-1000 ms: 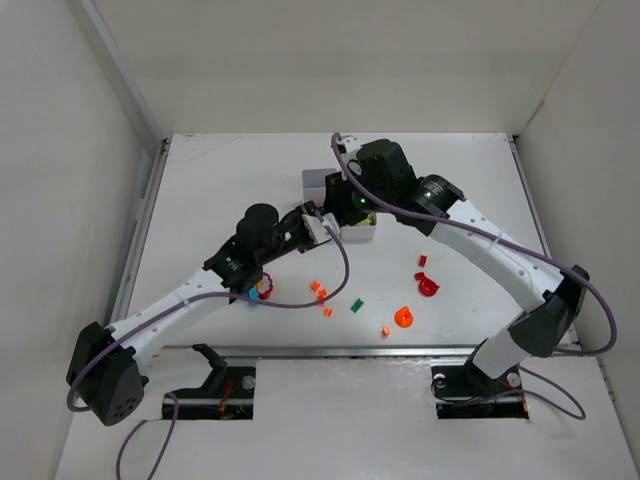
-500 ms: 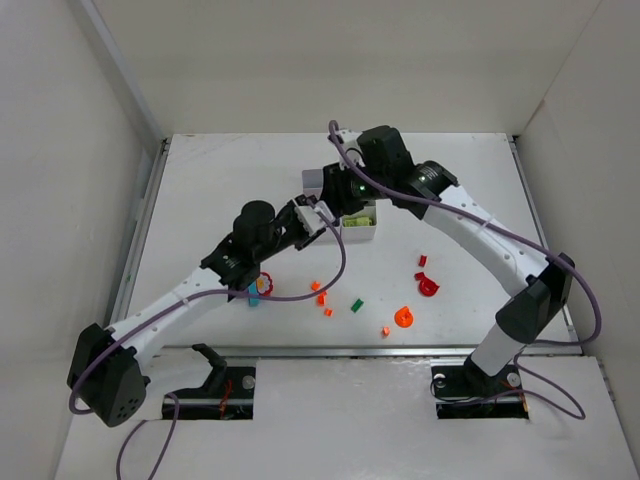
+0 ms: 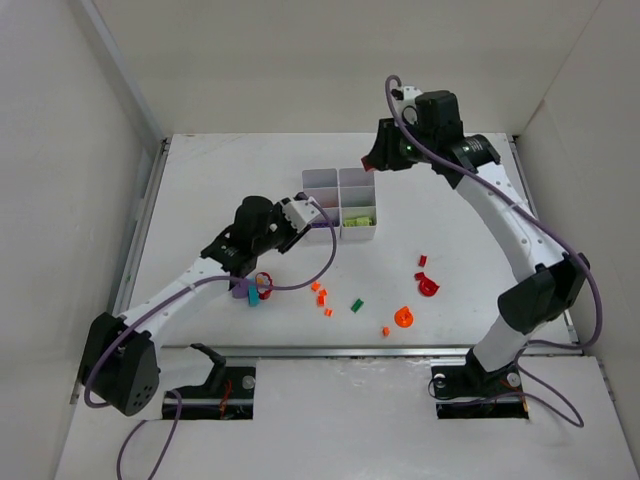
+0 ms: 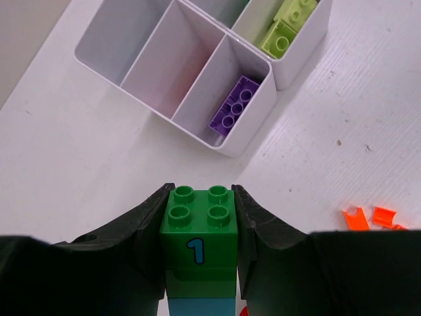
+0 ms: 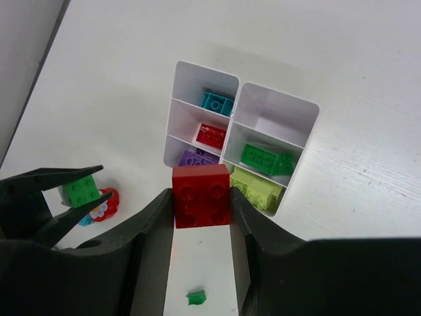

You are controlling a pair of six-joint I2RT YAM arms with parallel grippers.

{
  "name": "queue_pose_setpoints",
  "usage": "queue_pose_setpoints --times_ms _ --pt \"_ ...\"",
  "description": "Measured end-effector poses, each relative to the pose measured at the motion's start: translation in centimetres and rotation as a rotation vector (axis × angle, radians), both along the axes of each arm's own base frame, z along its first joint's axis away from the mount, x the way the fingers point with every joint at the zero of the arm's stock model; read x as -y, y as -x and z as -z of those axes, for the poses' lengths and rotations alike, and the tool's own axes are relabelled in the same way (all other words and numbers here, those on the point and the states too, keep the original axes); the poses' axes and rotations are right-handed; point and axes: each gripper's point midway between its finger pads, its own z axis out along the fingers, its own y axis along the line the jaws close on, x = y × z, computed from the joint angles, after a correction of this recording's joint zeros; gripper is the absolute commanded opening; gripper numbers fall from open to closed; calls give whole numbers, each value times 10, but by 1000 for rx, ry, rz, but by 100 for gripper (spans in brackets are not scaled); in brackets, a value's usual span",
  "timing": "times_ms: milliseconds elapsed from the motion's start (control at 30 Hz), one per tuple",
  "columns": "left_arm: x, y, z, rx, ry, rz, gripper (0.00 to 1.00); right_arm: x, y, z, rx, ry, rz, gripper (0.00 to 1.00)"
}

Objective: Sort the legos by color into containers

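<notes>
The white six-compartment tray (image 3: 340, 187) stands mid-table. In the right wrist view (image 5: 231, 118) its left column holds teal, red and purple bricks. Its right column has an empty top cell, then dark green and lime bricks. My left gripper (image 4: 200, 197) is shut on a dark green brick (image 4: 200, 227) marked "1", with a light blue brick stuck under it, held just short of the tray's purple corner (image 4: 235, 105). My right gripper (image 5: 201, 197) is shut on a red brick (image 5: 201, 195), high above the tray; it also shows in the top view (image 3: 380, 158).
Loose pieces lie near the front: a red flower piece (image 3: 262, 282) with purple and teal bits, small orange bits (image 3: 320, 292), a green bit (image 3: 356, 304), an orange round piece (image 3: 403, 317) and red pieces (image 3: 428, 285). White walls enclose the table.
My right gripper has risen from over the tray and swung back to the far right. My left gripper has drawn back a little to the left, away from the tray.
</notes>
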Motion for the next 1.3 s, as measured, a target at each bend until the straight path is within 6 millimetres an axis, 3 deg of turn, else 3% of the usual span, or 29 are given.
queue_pose_setpoints --times_ms 133,433,567,1300 --pt "-6 -1 6 -24 -10 -24 0 -8 -2 8 -9 17 -15 0" --pt "-39 -19 6 -65 64 -237 0 -31 -40 68 -82 160 41 0" --pt "-49 -23 7 -76 90 -301 0 -48 -40 85 -99 199 27 0" --pt "-51 -19 16 -106 111 -330 0 -45 -42 84 -77 234 66 0"
